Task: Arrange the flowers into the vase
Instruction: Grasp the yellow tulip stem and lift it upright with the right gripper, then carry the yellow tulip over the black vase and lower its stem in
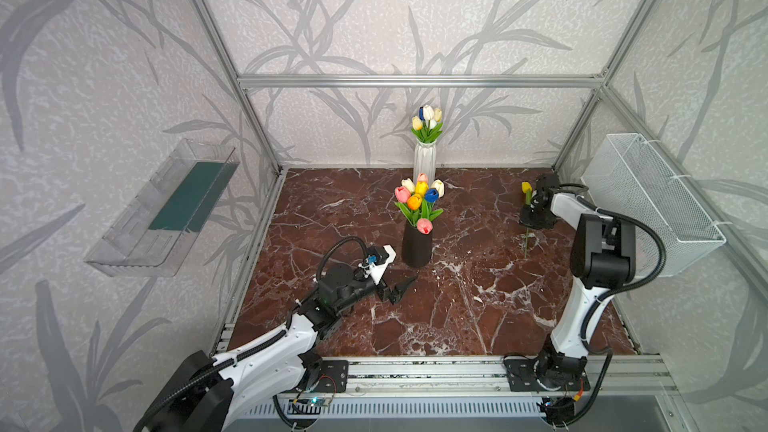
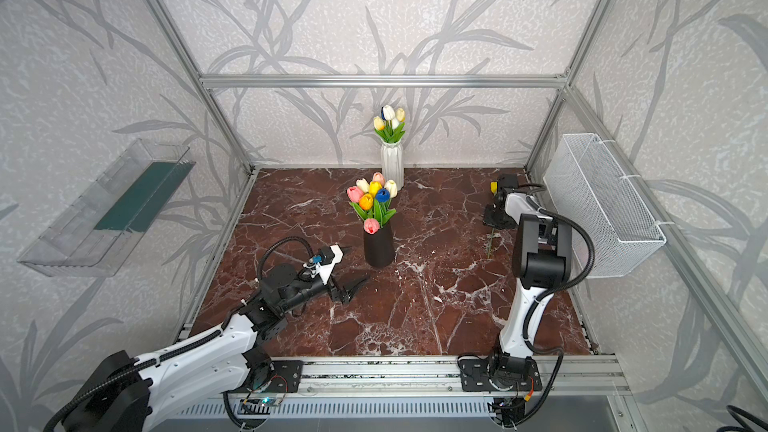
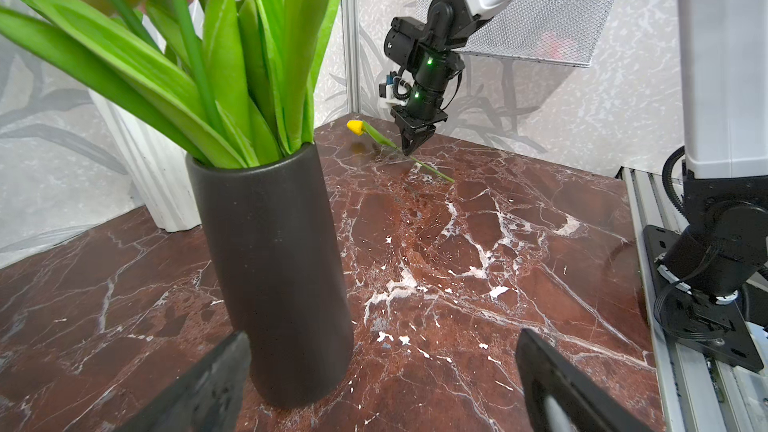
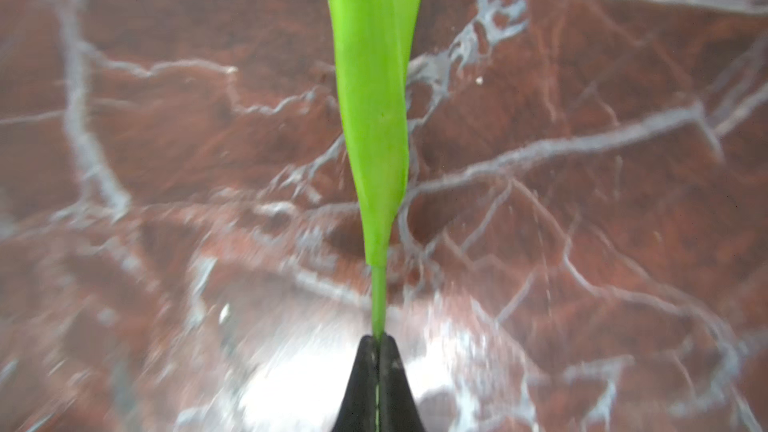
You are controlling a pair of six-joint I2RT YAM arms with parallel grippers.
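A black vase (image 1: 417, 249) (image 2: 379, 249) (image 3: 274, 268) stands mid-table holding several flowers (image 1: 419, 197) with pink, yellow, orange, blue and cream heads. One yellow tulip (image 1: 527, 187) (image 2: 493, 187) (image 3: 355, 127) is at the far right. My right gripper (image 3: 409, 149) (image 4: 378, 342) is shut on its thin green stem (image 4: 379, 297), just below the leaf (image 4: 374, 118). The head hangs a little above the marble and the stem's end slopes down to it. My left gripper (image 1: 399, 290) (image 2: 351, 286) (image 3: 382, 338) is open and empty, raised in front of the black vase.
A white ribbed vase (image 1: 424, 160) with cream and blue tulips stands at the back wall. A white wire basket (image 1: 652, 201) hangs on the right wall and a clear shelf (image 1: 166, 209) on the left. An aluminium rail (image 1: 415, 371) borders the front.
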